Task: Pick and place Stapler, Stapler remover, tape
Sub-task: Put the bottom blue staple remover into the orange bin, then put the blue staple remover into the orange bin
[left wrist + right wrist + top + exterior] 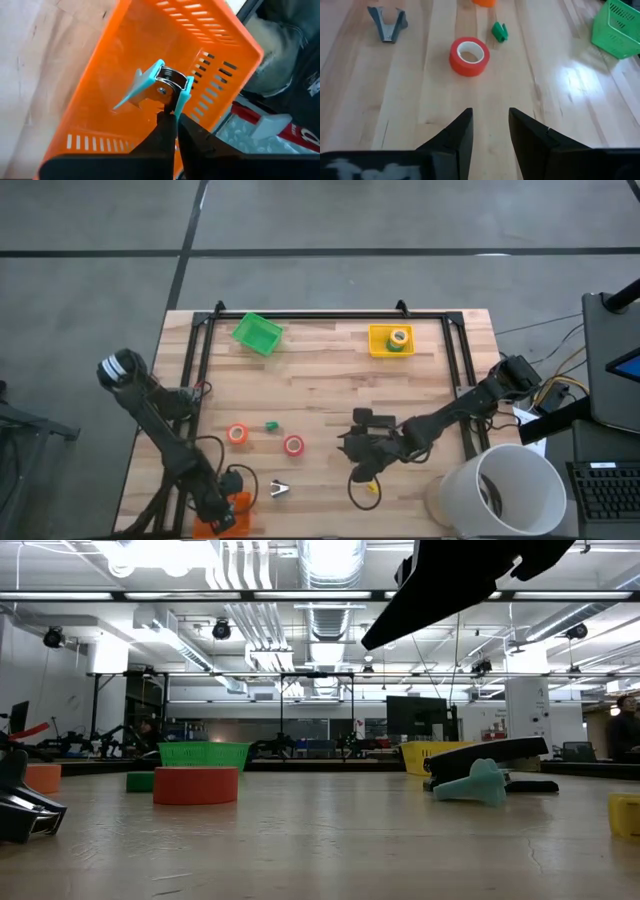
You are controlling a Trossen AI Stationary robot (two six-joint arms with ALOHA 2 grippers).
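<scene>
The dark left arm reaches to the table's near left corner, its two-finger left gripper (pixel 176 131) pinched nearly closed, while the dark right arm stretches from the right edge toward the near middle, its right gripper (pixel 490 131) parted over the tabletop.

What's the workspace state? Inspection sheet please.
Surface: wooden table, no spills seen.
Job's things: black stapler on the table; teal staple remover over the orange basket; red tape roll loose.
Clutter: green basket, white bucket.
Hands: left hand shut on the remover; right hand open, empty, above the table.
Cables: cables off the table's right edge.
Surroundings: lab room.
</scene>
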